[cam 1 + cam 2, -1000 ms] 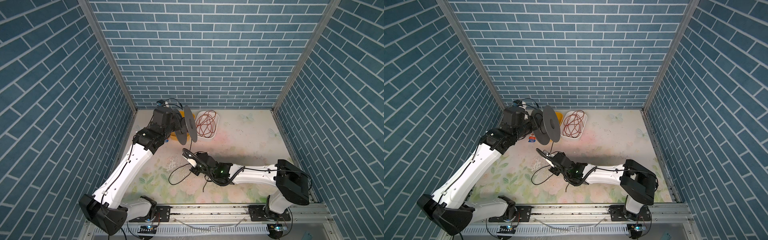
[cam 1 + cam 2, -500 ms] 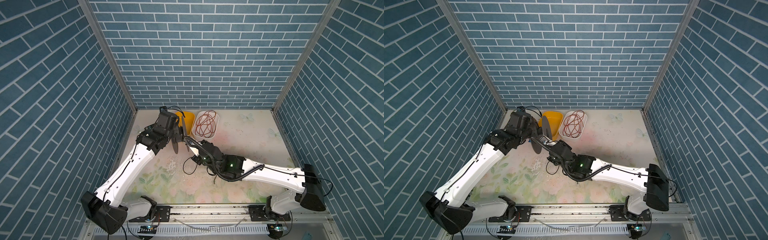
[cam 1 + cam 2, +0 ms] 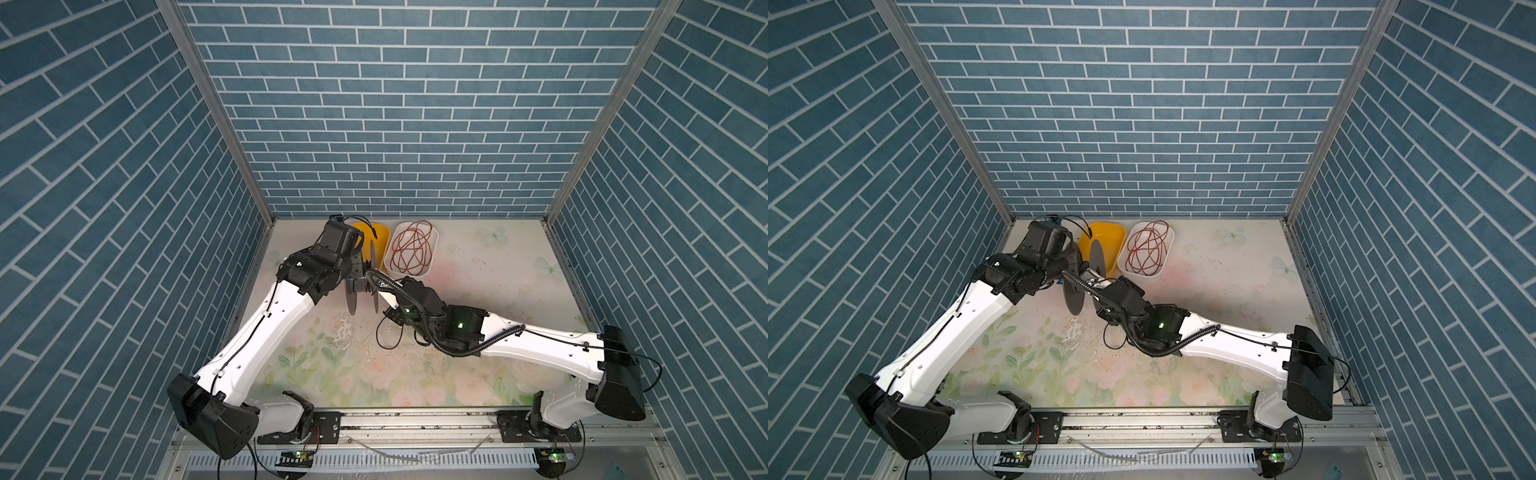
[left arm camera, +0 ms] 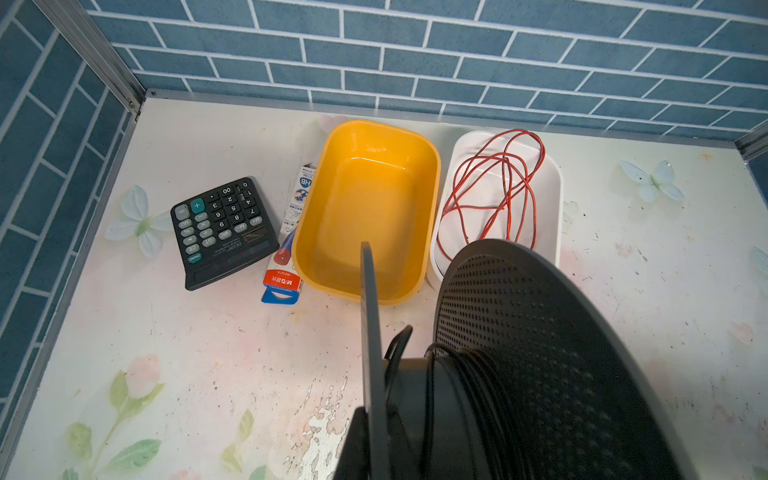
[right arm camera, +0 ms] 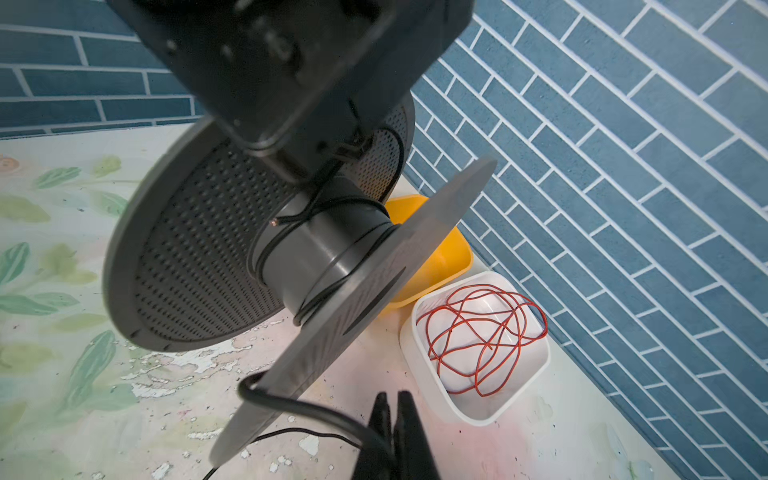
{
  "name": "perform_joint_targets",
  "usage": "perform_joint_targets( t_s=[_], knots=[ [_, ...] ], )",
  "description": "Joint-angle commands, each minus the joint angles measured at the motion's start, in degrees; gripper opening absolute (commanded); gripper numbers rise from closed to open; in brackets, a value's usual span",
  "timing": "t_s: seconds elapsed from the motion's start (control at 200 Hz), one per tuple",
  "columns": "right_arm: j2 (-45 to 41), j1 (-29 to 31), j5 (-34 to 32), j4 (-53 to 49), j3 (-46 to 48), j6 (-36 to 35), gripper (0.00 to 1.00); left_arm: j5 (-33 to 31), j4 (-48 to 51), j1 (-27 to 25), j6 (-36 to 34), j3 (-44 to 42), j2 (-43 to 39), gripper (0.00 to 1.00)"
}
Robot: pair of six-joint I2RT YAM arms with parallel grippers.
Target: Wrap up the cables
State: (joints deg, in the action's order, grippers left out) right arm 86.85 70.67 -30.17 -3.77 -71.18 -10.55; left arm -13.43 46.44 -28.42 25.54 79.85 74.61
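In both top views the left gripper [image 3: 360,272] holds the spool [image 3: 352,293] at the table's [image 3: 498,291] 10 o'clock. The flanges stand on edge, so the hub lies level and open for winding. The left arm reaches long from 7 o'clock, wrist bent toward 3. The right arm lies low from 4 o'clock. The right gripper [image 3: 384,293] sits at the spool's 4 o'clock, placed to feed cord [image 3: 377,334]. Slack cord loops on the table at the spool's 5 o'clock.

In the left wrist view the jaws are partly hidden. One flange runs edge-on toward them, and turns of cord crowd the hub.

In the right wrist view the left gripper is clamped tight on the spool beside the hub, steadying it. The right fingers [image 5: 407,419] are pressed together. Thin cord runs into them, so I judge it pinched.
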Motion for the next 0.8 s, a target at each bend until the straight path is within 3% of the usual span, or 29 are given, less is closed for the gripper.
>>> perform_joint_targets(
  t_s=[0.0,0.185,0.445,0.795],
  knots=[
    [-0.37,-1.7,1.89,1.44,-5.21,-0.32,0.04,1.19,1.46,-0.06,-2.71,1.07,0.18,0.0],
    [0.11,-3.44,5.47,-0.35,-7.87,0.02,0.04,1.31,1.78,-0.05,-3.56,0.97,1.48,0.0],
    [3.65,-7.73,8.59,-4.87,-12.85,3.39,0.04,6.6,0.41,-0.36,-4.9,-0.08,1.7,0.0],
    [4.23,-15.37,19.08,-6.29,-12.88,8.8,0.1,12.66,3.66,-0.32,-7.52,1.62,1.19,0.0]
  ],
)
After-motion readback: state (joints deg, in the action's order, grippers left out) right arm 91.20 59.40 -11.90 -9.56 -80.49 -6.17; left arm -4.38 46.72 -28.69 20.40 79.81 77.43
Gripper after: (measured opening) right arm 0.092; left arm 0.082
